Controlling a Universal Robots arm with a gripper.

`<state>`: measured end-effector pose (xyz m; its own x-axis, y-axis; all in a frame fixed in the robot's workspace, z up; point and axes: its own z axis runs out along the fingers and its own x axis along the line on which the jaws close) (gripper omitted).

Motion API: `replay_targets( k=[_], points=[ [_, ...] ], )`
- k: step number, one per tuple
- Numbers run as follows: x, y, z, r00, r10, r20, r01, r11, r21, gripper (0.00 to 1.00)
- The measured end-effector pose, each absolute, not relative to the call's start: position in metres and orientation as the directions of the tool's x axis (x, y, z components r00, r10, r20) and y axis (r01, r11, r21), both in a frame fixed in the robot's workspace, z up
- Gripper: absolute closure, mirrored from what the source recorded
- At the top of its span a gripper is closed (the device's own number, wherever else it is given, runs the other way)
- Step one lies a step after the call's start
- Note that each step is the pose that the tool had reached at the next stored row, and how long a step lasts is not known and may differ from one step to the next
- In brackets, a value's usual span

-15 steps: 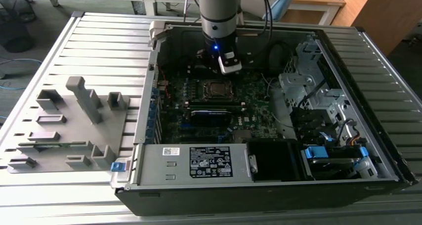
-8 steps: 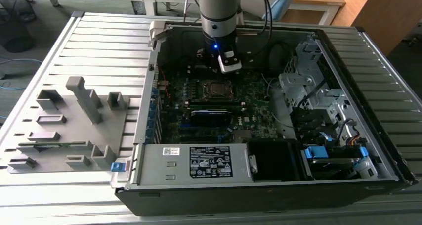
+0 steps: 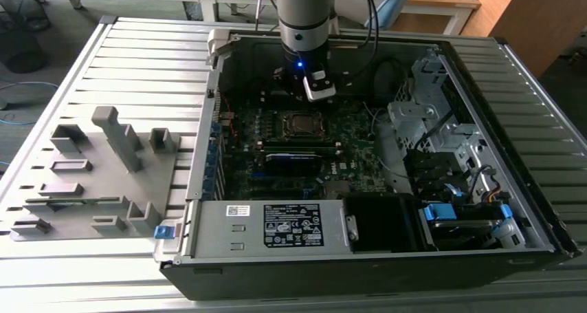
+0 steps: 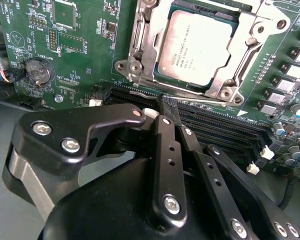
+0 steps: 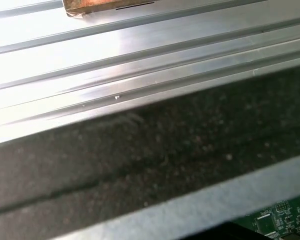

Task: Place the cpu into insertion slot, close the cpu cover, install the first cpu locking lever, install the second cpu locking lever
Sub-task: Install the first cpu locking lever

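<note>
The cpu, a silver-grey square chip, lies in the insertion slot on the green motherboard. The cpu cover, a silvery frame, lies flat around the chip's edges. A thin metal lever runs along one side of the socket. In the second wrist view my gripper hovers beside the socket over the black memory slots, its black fingers pressed together with nothing between them. In the exterior view the gripper hangs just behind the socket, inside the open case.
Long black memory slots run beside the socket, and a coin battery sits further off. The case holds a power supply in front and drive bays at the exterior view's right. A grey fixture tray lies left of the case.
</note>
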<state>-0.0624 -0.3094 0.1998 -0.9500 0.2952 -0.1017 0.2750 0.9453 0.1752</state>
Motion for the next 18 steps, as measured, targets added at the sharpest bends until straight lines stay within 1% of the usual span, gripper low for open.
replay_targets(
  k=[18],
  points=[
    [-0.0593,-0.3094,0.1991,-0.950,0.295,-0.102,0.275,0.945,0.175,0.90]
  ],
)
